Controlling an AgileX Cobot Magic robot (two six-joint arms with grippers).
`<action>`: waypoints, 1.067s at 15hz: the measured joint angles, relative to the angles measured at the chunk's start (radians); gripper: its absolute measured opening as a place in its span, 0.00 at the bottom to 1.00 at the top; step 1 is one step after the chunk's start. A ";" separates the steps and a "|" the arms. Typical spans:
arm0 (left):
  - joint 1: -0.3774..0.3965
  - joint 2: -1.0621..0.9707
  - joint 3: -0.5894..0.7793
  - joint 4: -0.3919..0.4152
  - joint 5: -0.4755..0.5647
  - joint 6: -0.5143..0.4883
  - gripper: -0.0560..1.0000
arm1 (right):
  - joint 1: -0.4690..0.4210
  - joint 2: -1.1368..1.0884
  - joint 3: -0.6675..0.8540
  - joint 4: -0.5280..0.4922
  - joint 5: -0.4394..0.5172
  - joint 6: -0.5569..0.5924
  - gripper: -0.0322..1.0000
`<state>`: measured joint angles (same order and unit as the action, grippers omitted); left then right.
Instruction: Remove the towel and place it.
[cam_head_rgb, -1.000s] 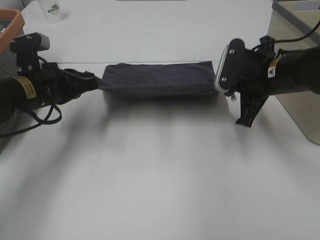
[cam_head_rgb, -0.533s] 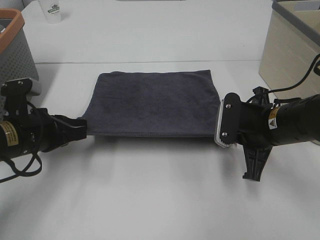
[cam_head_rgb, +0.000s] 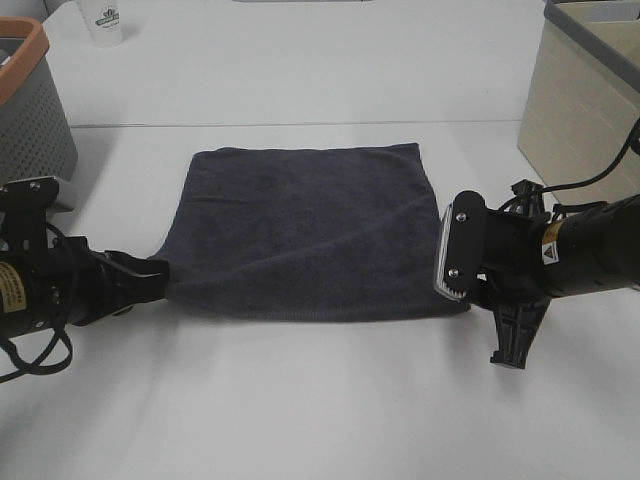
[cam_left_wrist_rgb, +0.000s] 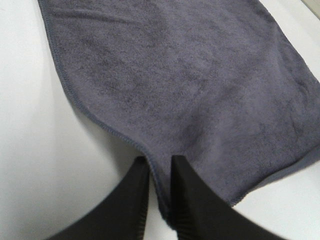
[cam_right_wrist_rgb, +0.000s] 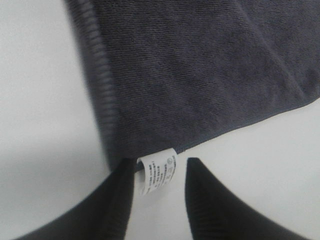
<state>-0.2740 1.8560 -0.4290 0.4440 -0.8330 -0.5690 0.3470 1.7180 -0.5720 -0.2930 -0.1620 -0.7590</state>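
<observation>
The placing step appears near its end: the towel (cam_head_rgb: 310, 230) lies spread flat on the tabletop (cam_head_rgb: 320, 410) at the centre of the frame. It is a dark grey, roughly square cloth with stitched edges, shallow creases and a white tag (cam_right_wrist_rgb: 156, 177) at its lower right corner. The left end effector (cam_left_wrist_rgb: 160, 167) has its jaws nearly together on the lower left corner, which is drawn to a point; the right end effector (cam_right_wrist_rgb: 162, 162) stands open astride the tag, holding nothing. The next move calls for the left jaws to part fully and both arms to back away without dragging the cloth.
</observation>
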 joint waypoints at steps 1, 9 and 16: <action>0.000 0.000 0.001 0.000 0.000 0.001 0.32 | 0.000 0.000 0.000 0.000 0.001 0.000 0.47; 0.000 -0.128 0.000 0.011 0.003 -0.026 0.87 | 0.000 -0.156 0.002 -0.001 -0.007 -0.018 0.56; 0.000 -0.329 -0.378 0.240 0.577 -0.213 0.87 | -0.001 -0.331 -0.176 0.410 -0.102 -0.044 0.56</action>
<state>-0.2740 1.5270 -0.8070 0.6840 -0.2560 -0.7820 0.3460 1.3870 -0.7480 0.1170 -0.2640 -0.8030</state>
